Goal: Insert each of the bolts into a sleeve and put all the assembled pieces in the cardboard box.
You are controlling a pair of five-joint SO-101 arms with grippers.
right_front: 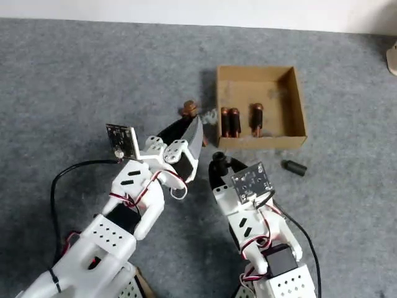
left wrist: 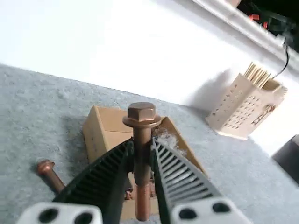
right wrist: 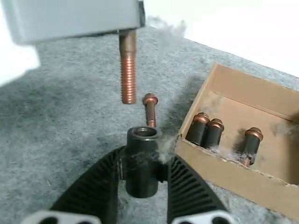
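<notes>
My left gripper (left wrist: 141, 144) is shut on a copper bolt (left wrist: 141, 140), held upright with its hex head above the fingertips; from above, that head (right_front: 189, 110) shows just left of the cardboard box (right_front: 260, 141). My right gripper (right wrist: 142, 163) is shut on a black sleeve (right wrist: 142, 158), bore upward, in front of the box's near left corner (right_front: 220, 162). The bolt's threaded end (right wrist: 127, 70) hangs above the sleeve, slightly to one side. Another bolt (right wrist: 150, 109) lies on the carpet beside the box. Three bolt-and-sleeve pieces (right_front: 229, 122) lie in the box.
A spare black sleeve (right_front: 294, 167) lies on the grey carpet near the box's front right corner. A beige slotted holder (left wrist: 245, 105) stands against the white wall behind. A black cable (right_front: 59, 180) loops beside the left arm.
</notes>
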